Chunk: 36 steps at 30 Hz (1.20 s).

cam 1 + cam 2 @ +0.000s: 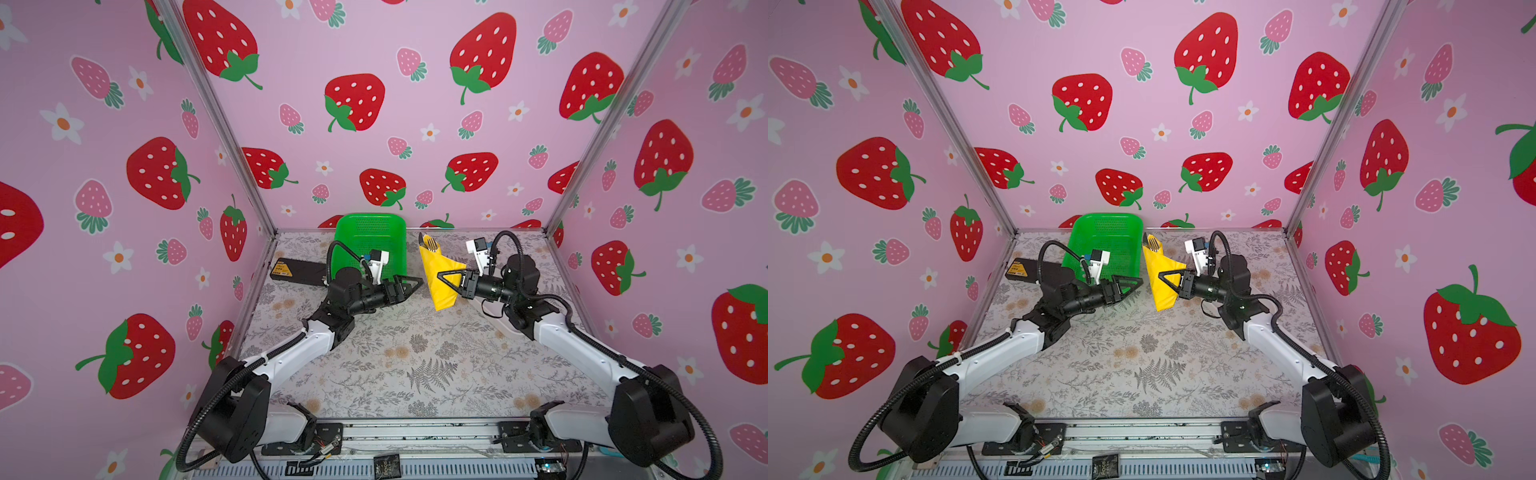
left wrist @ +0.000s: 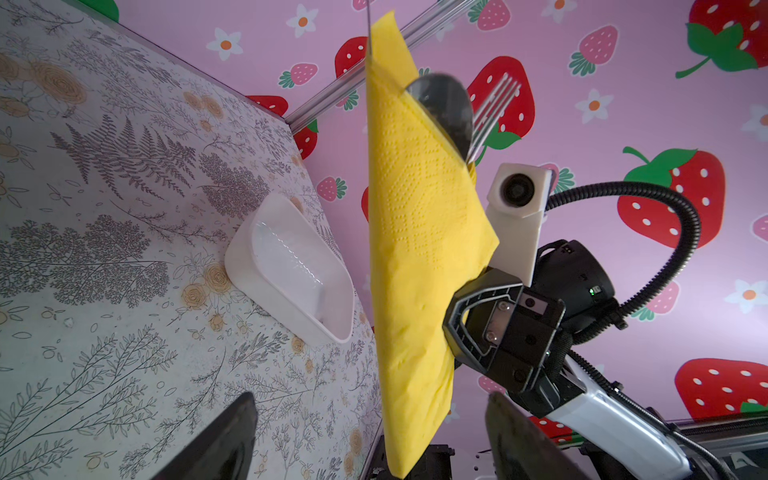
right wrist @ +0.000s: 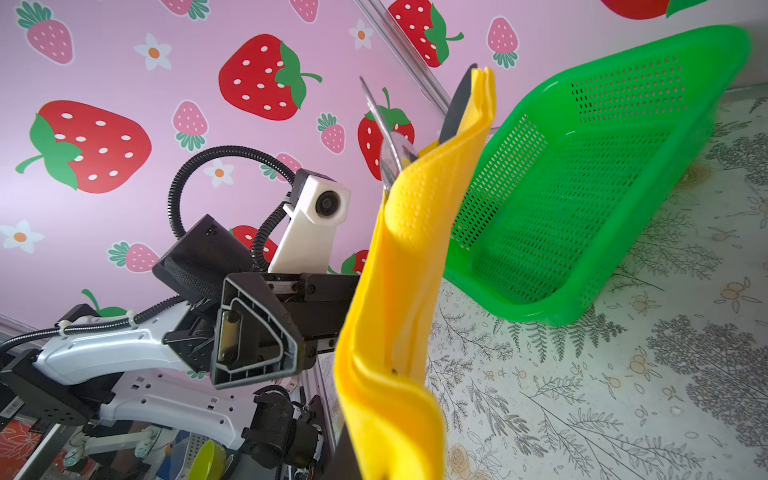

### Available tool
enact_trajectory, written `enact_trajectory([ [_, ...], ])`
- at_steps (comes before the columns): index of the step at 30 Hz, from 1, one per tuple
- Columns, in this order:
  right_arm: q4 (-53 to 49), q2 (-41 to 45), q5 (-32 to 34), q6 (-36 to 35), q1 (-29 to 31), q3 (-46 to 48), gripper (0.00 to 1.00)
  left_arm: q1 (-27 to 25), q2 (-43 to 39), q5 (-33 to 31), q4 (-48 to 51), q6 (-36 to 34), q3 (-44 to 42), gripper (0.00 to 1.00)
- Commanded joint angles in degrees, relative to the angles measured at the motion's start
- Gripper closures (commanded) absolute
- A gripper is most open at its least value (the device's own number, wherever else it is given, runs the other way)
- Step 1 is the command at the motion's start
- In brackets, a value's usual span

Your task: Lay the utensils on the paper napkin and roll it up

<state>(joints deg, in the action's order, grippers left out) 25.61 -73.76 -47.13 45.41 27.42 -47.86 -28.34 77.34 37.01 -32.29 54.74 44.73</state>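
Clamped about midway along the folded bright yellow paper napkin, the right gripper holds it upright. The slim silver metal utensils poke out of its upper end. In both top views this bundle stands just right of the green perforated plastic basket. The left gripper faces it from the other side, spread wide and empty, its tips just beside the paper.

From the left wrist, that gripper's two dark fingers stand far apart. A spoon bowl and fork tines stick out of the fold. A white oblong dish sits on the floral tabletop.

From the right wrist, the napkin fills the middle. The basket lies on the table beyond it, and one black finger of the left gripper is near the paper.
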Motion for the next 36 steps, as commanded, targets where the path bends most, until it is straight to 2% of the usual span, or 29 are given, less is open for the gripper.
enact_trajectory([
  [1,5.67,0.1,-2.23,1.89,-0.27,-2.08,0.95,0.12,0.38,2.09,-5.72,2.06,2.67,0.13],
  [18,13.66,-0.1,-4.89,8.87,-0.26,-1.81,0.95,-0.87,6.65,6.53,-15.63,8.6,7.61,0.18],
  [31,19.89,-0.53,-5.77,14.07,-0.02,-1.28,0.95,-2.5,9.96,8.44,-19.58,11.24,11.34,0.32],
  [36,19.97,-0.62,-6.26,14.46,0.12,-1.36,0.94,-2.59,10.31,7.49,-22.92,12.84,11.37,0.42],
])
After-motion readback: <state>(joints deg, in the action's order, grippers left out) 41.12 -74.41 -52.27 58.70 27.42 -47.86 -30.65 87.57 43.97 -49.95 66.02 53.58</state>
